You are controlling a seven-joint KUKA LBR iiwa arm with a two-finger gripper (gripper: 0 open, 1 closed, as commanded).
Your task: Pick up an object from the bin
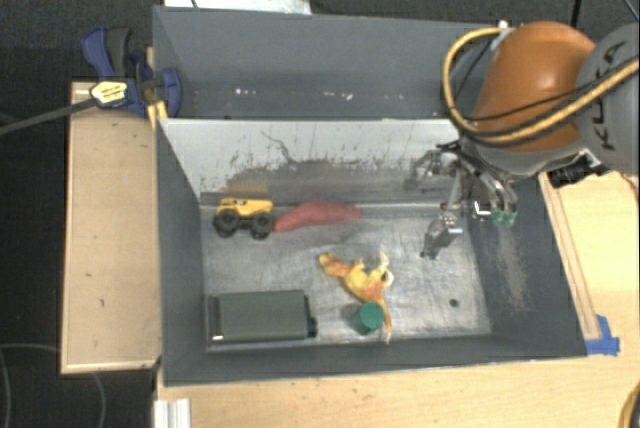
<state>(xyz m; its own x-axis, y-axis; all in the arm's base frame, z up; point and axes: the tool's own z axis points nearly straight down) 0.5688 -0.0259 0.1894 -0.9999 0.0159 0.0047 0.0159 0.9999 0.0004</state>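
Observation:
My gripper (440, 238) hangs over the right part of the bin floor, its fingers pointing down above bare metal with nothing between them. The nearest thing is a yellow and orange toy figure (356, 277), lying to the gripper's lower left. A small green round piece (368, 318) lies right below that figure. A flat red piece (315, 215) rests along the back wall, well to the gripper's left.
A yellow toy truck (244, 215) stands at the back left beside the red piece. A dark green rectangular box (259, 316) lies flat in the front left corner. The arm with its orange cover and cables fills the upper right.

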